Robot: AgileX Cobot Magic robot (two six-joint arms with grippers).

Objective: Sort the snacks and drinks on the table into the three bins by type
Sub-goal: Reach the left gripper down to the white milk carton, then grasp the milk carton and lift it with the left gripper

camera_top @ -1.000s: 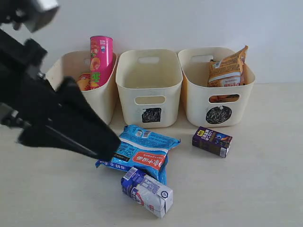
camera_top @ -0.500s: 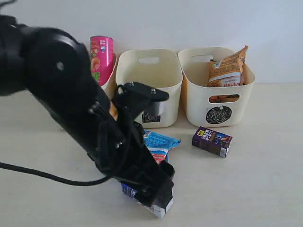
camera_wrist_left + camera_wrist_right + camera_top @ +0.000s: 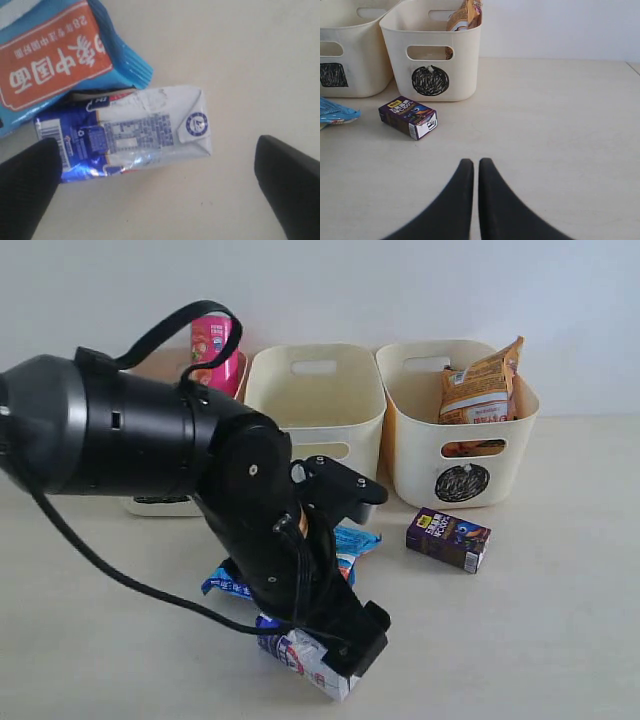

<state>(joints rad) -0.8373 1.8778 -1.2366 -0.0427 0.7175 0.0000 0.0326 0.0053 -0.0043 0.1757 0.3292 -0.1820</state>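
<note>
Left end effector (image 3: 157,150) apart astride carton (image 3: 145,127); right end effector (image 3: 472,164) together; packet (image 3: 55,65) reads 中国

White-and-blue carton (image 3: 130,132) flat on its side, crumpled, touching the edge of the blue packet (image 3: 45,60). Dark purple carton (image 3: 448,538) lying alone, just before the circle bin (image 3: 410,455); orange-brown packet (image 3: 480,385) upright inside. Square bin (image 3: 315,405) alongside. Pink tube (image 3: 212,345) rising from the left bin (image 3: 160,362), both largely hidden.
</note>
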